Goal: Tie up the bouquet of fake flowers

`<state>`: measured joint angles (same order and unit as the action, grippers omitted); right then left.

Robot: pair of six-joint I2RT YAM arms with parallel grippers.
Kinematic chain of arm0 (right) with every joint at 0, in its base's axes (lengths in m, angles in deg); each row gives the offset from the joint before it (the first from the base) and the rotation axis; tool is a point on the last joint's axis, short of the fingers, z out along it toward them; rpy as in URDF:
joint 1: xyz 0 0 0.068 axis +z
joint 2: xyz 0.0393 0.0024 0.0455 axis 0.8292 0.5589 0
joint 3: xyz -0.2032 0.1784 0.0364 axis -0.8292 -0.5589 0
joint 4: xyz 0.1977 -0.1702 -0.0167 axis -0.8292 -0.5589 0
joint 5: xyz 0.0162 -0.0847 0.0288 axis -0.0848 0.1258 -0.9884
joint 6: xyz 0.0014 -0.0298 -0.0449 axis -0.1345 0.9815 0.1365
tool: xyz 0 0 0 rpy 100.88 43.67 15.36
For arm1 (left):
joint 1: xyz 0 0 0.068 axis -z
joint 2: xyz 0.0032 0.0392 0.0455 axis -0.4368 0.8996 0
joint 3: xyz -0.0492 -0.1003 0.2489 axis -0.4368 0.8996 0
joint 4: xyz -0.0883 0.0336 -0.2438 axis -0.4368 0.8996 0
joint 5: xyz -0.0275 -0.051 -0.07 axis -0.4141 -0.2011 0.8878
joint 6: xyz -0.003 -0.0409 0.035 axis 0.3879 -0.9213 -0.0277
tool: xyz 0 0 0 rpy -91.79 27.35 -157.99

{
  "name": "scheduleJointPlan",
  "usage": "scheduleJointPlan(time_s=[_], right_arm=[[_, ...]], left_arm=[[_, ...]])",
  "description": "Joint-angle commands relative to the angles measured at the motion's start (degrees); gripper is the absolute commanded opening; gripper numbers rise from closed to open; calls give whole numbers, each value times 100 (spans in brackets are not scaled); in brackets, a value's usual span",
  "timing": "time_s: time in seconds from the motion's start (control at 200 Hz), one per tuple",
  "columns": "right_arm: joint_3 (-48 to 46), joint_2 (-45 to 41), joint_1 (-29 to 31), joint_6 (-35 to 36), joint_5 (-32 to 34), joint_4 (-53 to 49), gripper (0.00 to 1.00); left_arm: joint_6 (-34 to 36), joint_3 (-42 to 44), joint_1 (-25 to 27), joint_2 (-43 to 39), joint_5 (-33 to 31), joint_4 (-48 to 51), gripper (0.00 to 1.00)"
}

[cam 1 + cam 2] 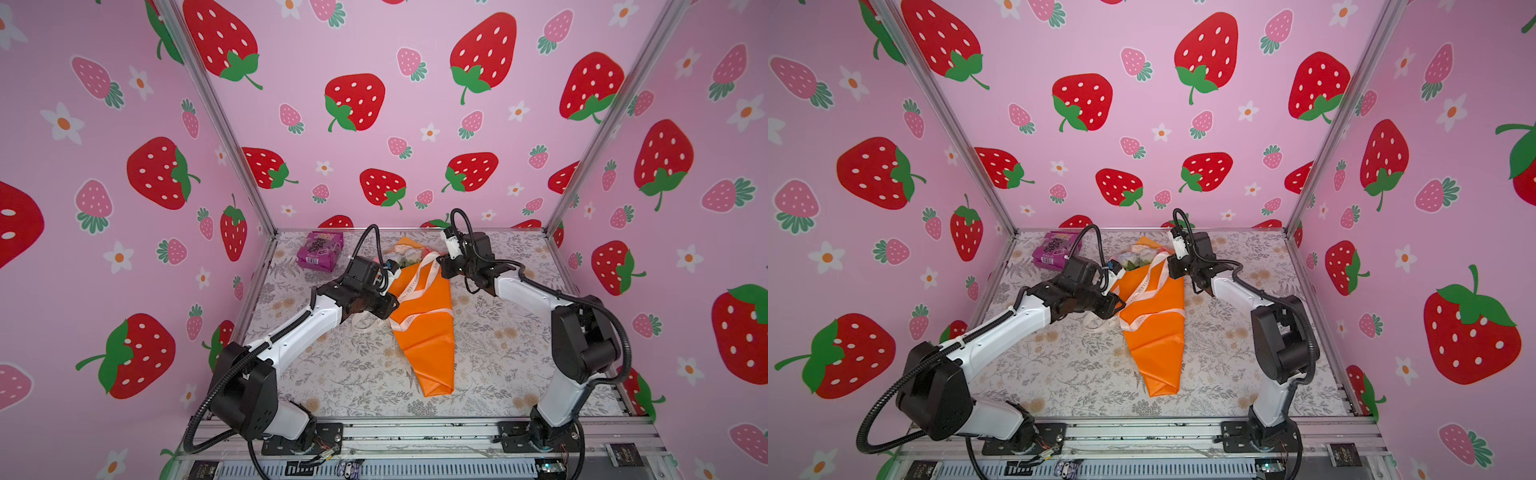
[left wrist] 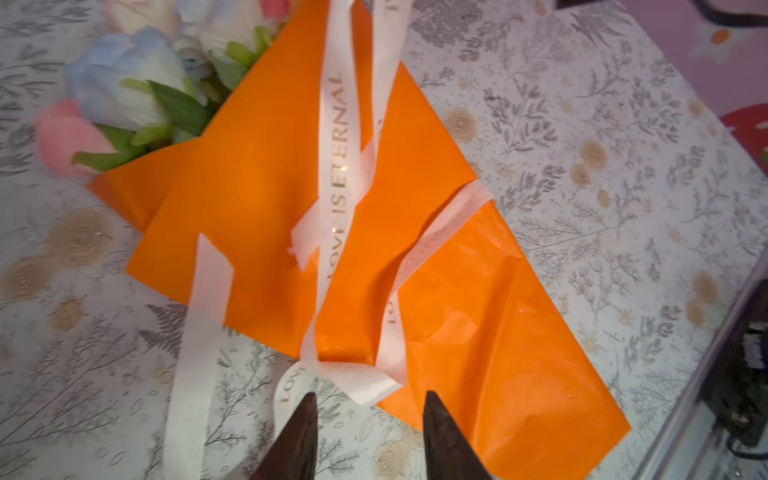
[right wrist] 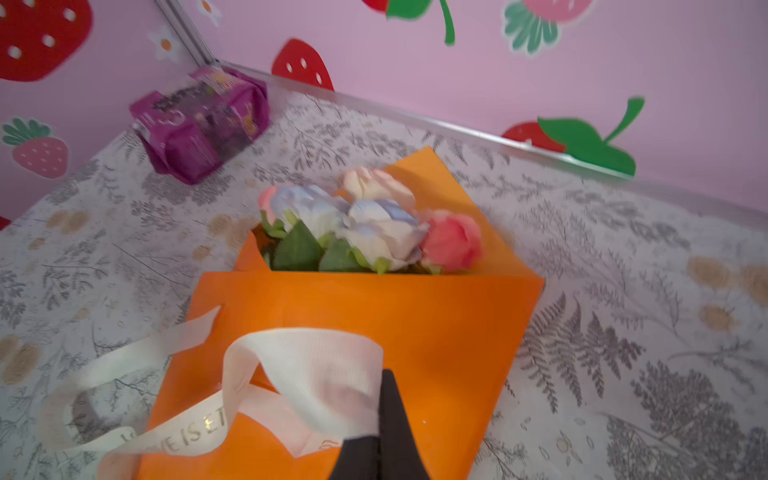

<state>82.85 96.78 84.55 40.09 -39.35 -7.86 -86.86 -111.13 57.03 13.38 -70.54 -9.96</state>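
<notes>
The bouquet of fake flowers (image 1: 424, 332) (image 1: 1154, 332) lies on the table in orange wrapping paper. Its pink and white rose heads (image 3: 374, 224) (image 2: 124, 83) point toward the back wall. A cream printed ribbon (image 2: 338, 145) (image 1: 415, 282) crosses the paper in loose loops. In the left wrist view my left gripper (image 2: 370, 399) stands open at the paper's edge, just short of a ribbon fold, with nothing between its fingers. In both top views it (image 1: 390, 307) (image 1: 1119, 305) sits at the bouquet's left side. My right gripper (image 3: 384, 382) (image 1: 441, 265) (image 1: 1169, 266) is shut on a lifted ribbon loop (image 3: 316, 361) above the bouquet's upper part.
A purple snack packet (image 1: 320, 249) (image 1: 1054, 249) (image 3: 203, 120) lies in the back left corner of the floral-patterned table (image 1: 332, 374). Strawberry-print walls close in the back and both sides. Both arm bases stand on the metal rail at the front.
</notes>
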Motion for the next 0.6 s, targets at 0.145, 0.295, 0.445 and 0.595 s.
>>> scheduleJointPlan(time_s=[0.145, 0.295, 0.445, 0.595], right_arm=[[30, 167, -73, -547, -465, -977, 0], [-89, 103, -135, -542, -541, -994, 0], [-199, 61, -267, -608, -636, -989, 0], [-251, 19, -329, -632, -716, -994, 0]], left_arm=[[667, -452, 738, 818, 50, -104, 45], [558, -688, 850, 1353, -518, -259, 47], [633, -936, 909, 1708, -1038, -335, 50], [779, -1125, 916, 1970, -1448, -263, 51]])
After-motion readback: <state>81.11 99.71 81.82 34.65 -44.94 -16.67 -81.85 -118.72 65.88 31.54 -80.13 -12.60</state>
